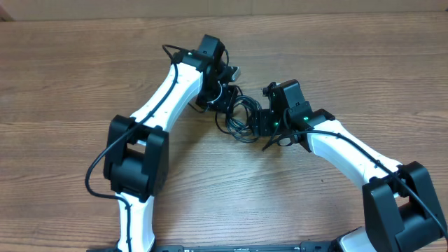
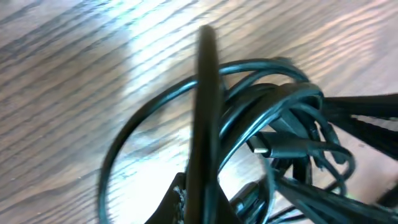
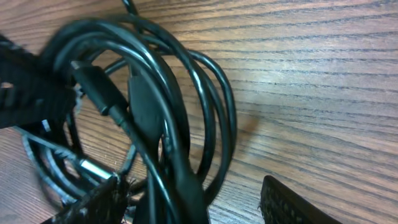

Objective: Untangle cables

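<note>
Mid-table, slightly toward the far side: a bundle of thin black coiled cables [image 1: 242,116] hangs above the brown wood-grain tabletop [image 1: 77,63], between both claws. Left gripper [image 1: 222,94] sits at the bundle's far-left edge, among the loops; its wrist view is blurred, but its jaws are shut. Right gripper [image 1: 264,126] sits at the bundle's right edge; its ribbed black fingers [image 3: 286,205] stand apart, with loops running between them. A silver plug tip [image 3: 89,167] shows among the coils.
</note>
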`<state>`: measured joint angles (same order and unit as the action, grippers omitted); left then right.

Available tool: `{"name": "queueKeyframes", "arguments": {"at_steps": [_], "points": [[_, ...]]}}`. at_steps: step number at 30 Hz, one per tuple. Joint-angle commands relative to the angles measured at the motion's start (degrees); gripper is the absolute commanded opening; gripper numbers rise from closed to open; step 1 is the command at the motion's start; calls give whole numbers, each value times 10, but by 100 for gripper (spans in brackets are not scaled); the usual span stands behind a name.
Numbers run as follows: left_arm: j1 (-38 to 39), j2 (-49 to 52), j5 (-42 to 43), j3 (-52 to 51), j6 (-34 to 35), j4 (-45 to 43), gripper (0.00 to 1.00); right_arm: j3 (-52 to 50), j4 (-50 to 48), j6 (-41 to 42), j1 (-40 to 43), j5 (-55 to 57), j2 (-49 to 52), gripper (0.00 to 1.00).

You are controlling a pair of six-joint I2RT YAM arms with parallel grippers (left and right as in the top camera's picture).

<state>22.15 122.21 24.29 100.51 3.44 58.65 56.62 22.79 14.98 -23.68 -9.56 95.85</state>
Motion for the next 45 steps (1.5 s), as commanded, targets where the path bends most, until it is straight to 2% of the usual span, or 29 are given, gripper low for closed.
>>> {"name": "queueKeyframes", "arguments": {"at_steps": [1, 2, 3, 4, 12, 17, 18, 20, 26, 28, 29, 30, 33, 35, 41, 45], "points": [[4, -25, 60, 10, 0, 3, 4, 7, 0, 3, -2, 6, 4, 58], [4, -25, 60, 10, 0, 6, 4, 7, 0, 3, -2, 6, 4, 39], [4, -25, 59, 10, 0, 9, 4, 7, 0, 3, -2, 5, 4, 15], [4, -25, 55, 10, -1, 11, 4, 7, 0, 3, -2, 6, 4, 4], [-12, -25, -49, 10, 14, 16, 4, 9, 45, 2, 8, 36, 0, 4], [-47, -30, -52, 10, 34, 16, 4, 14, 81, 3, 37, 35, -5, 4], [-53, -32, -52, 10, 35, 16, 4, 16, 87, 3, 43, 35, -5, 4], [-68, -39, -50, 10, 39, 17, 4, 16, 97, 3, 58, 35, -10, 11], [-94, -76, -10, 10, 38, 26, 4, 16, 108, 39, 104, 35, -26, 10], [-95, -91, 35, 10, 15, 26, 4, 16, 108, 62, 113, 33, -30, 11], [-95, -99, 62, 10, -1, 26, 4, 16, 107, 65, 116, 20, -32, 17], [-94, -106, 88, 10, -15, 26, 4, 16, 103, 64, 116, -1, -33, 28], [-87, -117, 157, 10, -59, 26, 4, 16, 92, 48, 114, -85, -33, 49], [-83, -117, 154, 10, -73, 32, 4, 17, 83, 29, 114, -125, -33, 52], [-61, -102, 30, 8, -76, 69, 4, 26, 62, 23, 114, -148, -35, 64], [-43, -89, 55, 4, -93, 75, 4, 29, 51, 10, 114, -193, -35, 66]]}}
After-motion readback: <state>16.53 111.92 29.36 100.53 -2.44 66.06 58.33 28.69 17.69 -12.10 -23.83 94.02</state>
